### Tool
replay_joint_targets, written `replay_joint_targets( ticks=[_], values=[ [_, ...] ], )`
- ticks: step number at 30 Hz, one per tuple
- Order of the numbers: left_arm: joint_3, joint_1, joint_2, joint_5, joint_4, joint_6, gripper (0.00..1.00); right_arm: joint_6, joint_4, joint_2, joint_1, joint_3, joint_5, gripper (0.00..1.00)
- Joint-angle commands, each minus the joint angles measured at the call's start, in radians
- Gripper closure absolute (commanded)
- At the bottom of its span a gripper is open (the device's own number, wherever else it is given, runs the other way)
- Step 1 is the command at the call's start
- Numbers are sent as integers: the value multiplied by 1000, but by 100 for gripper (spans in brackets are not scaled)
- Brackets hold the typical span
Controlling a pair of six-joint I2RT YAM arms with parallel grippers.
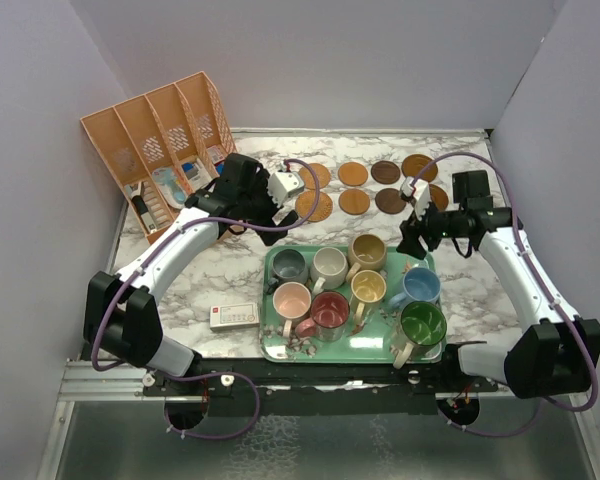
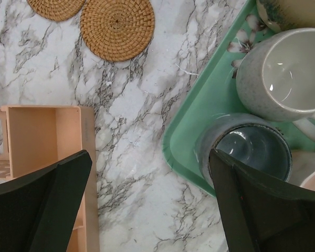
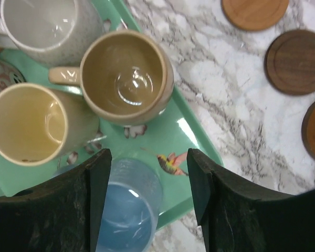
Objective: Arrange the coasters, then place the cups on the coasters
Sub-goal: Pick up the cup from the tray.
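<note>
The surface (image 1: pixel 230 275) is white marble veined in grey. The tray (image 3: pixel 174 128) is mint green, printed with pale flowers and a hummingbird. One cup is grey-blue (image 1: pixel 288 266); the others are speckled cream (image 1: pixel 329 265), tan (image 1: pixel 366 251), pink (image 1: pixel 292 298), dark red (image 1: pixel 330 312), yellow (image 1: pixel 367 288), blue (image 1: pixel 420 285) and green (image 1: pixel 422 323). The woven coasters (image 2: pixel 117 27) are golden tan with a spiral weave. The plain coasters (image 1: pixel 353 173) are orange and the dark coasters (image 1: pixel 385 172) deep brown. The rack (image 1: pixel 165 140), far left, is peach-orange with lattice sides. The small box (image 1: pixel 233 316) is white with a greyish face.
</note>
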Motion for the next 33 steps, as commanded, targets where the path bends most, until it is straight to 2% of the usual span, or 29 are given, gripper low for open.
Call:
replay_joint_targets(
  ticks=[1,10,17,26,29,33],
  values=[
    [6,0,11,26,26,1,1,19,80,42,9,83,-134,40],
    [-1,18,-23,-104,41,-34,2,100,217,125,70,142,-185,40],
    [5,125,-50,-113,62,-102,2,149,300,229,252,180,-112,41],
    [-18,253,-86,-98,102,-166,2,138,334,368,462,197,130,42],
    [-25,263,-88,-79,104,-165,2,151,326,424,493,226,220,42],
    [-23,265,-79,-64,103,-161,2,143,284,488,514,268,238,43]
  ],
)
